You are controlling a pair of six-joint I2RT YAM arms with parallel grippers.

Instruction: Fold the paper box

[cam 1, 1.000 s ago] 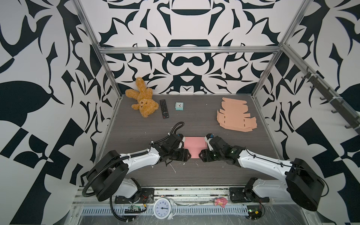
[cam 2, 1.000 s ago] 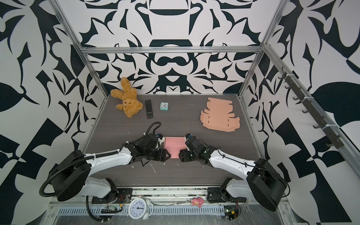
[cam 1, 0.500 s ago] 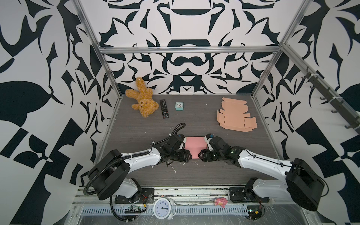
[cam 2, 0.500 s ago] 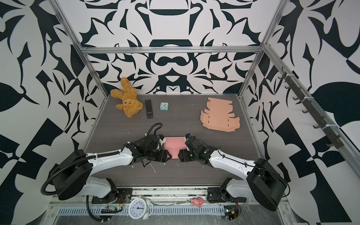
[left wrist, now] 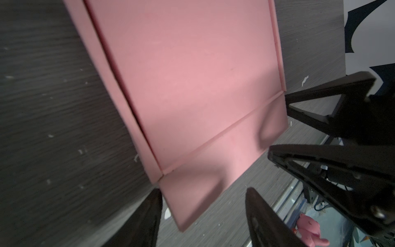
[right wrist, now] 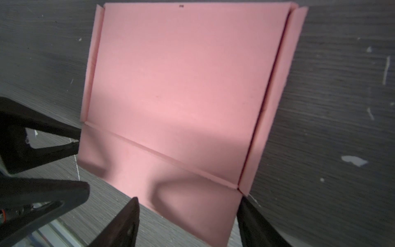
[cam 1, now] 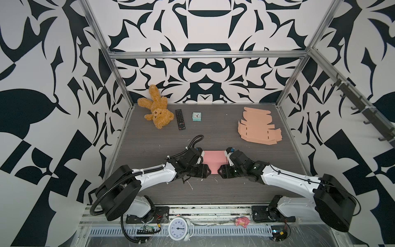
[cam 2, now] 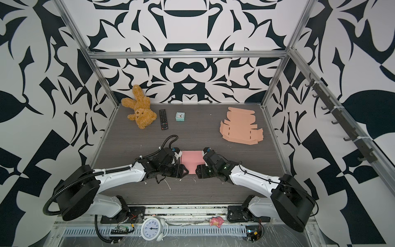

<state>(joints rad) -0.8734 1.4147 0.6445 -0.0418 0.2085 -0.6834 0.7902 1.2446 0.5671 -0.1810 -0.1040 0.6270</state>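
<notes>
Count: two arms, one pink paper box (cam 1: 213, 159), one stack of flat tan blanks (cam 1: 258, 128) (sheet count unreadable), one teddy (cam 1: 157, 112), one remote (cam 1: 180, 119), one small teal clock (cam 1: 196, 117). One white alarm clock (cam 1: 179, 228) and one pink pig toy (cam 1: 241, 221) sit on the front rail.

Box sits front-centre on the table (cam 1: 149, 139), flap sticking out toward the rail.

Both arms are stretched low, facing each other across that flap. Left gripper (left wrist: 203, 196) and right gripper (right wrist: 188, 201) are both spread, each straddling a flap corner, nothing clamped.

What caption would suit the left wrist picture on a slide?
Left tool, jaws open, straddles a flap corner of the pink paper box; right tool faces it.
</notes>
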